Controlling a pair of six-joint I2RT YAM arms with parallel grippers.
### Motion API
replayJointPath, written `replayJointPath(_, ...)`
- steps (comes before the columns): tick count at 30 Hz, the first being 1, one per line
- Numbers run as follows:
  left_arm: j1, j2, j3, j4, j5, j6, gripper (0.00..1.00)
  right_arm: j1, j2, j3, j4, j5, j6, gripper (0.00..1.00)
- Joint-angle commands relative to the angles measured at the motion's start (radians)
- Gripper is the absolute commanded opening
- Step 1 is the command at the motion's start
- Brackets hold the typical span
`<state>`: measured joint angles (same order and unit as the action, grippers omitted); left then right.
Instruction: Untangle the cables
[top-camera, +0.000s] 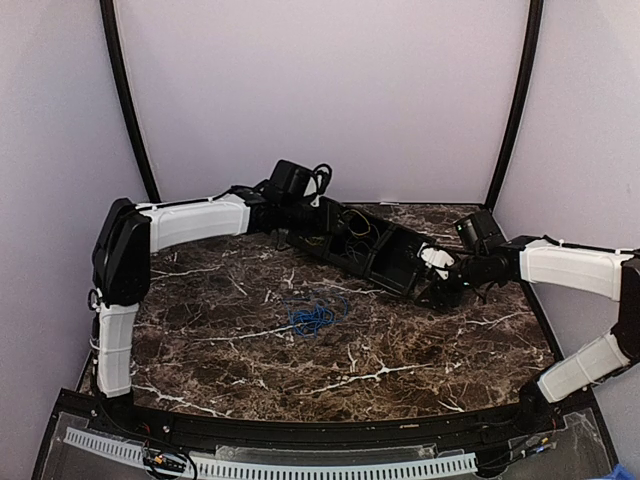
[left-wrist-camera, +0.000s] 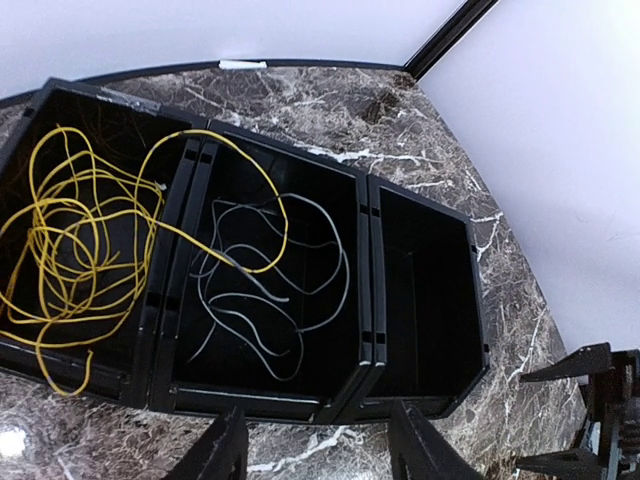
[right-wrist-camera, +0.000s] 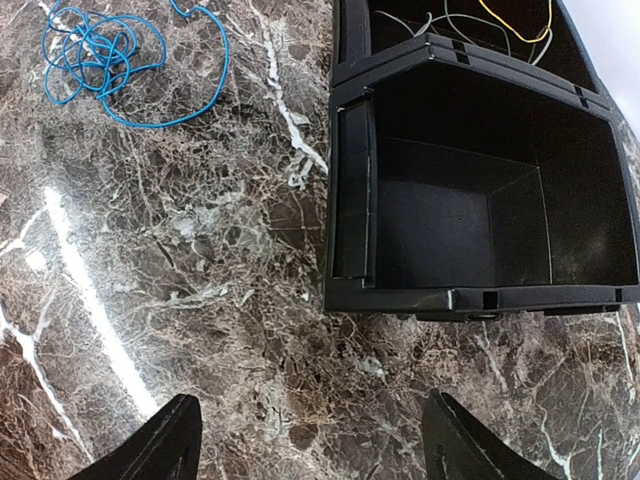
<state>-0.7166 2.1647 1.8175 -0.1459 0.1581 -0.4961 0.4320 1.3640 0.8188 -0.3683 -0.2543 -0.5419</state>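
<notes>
The blue cable (top-camera: 315, 317) lies in a loose coil on the marble table, also seen in the right wrist view as the blue cable (right-wrist-camera: 110, 60) at top left. The yellow cable (left-wrist-camera: 70, 240) is piled in the leftmost black bin (left-wrist-camera: 150, 300), with one strand looping over the wall into the middle bin. My left gripper (left-wrist-camera: 320, 460) hangs open just outside the bins' near wall, nothing between its fingers. My right gripper (right-wrist-camera: 315, 450) is open over bare marble beside the empty end bin (right-wrist-camera: 345, 200). In the top view the left gripper (top-camera: 288, 232) and right gripper (top-camera: 436, 288) sit at opposite ends of the bin row.
A grey cable (left-wrist-camera: 270, 290) lies in the middle bin. The three black bins (top-camera: 365, 250) stand in a slanted row at the back of the table. White walls and black corner posts (top-camera: 515, 100) close in the table.
</notes>
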Motion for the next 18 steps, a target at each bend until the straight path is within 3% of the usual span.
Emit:
replayJointPath(1,-0.003,-0.164,-0.123,0.026,-0.06,0.063,0.51,-0.005,0.001,0.011,0.003,-0.01,-0.004,0.78)
replayJointPath(4,-0.002,-0.234,-0.234,0.054,-0.134,0.134,0.51,-0.004,0.002,0.012,0.004,-0.012,-0.002,0.78)
replayJointPath(12,-0.002,-0.444,-0.505,0.108,-0.137,0.351,0.5,-0.005,-0.011,0.023,0.022,0.003,-0.002,0.78)
replayJointPath(15,0.0,-0.436,-0.531,0.127,-0.138,0.448,0.51,-0.004,-0.008,0.043,0.03,0.0,-0.004,0.78)
replayJointPath(18,0.011,-0.34,-0.427,0.07,-0.2,0.522,0.48,-0.003,0.0,0.074,0.024,-0.006,-0.007,0.77)
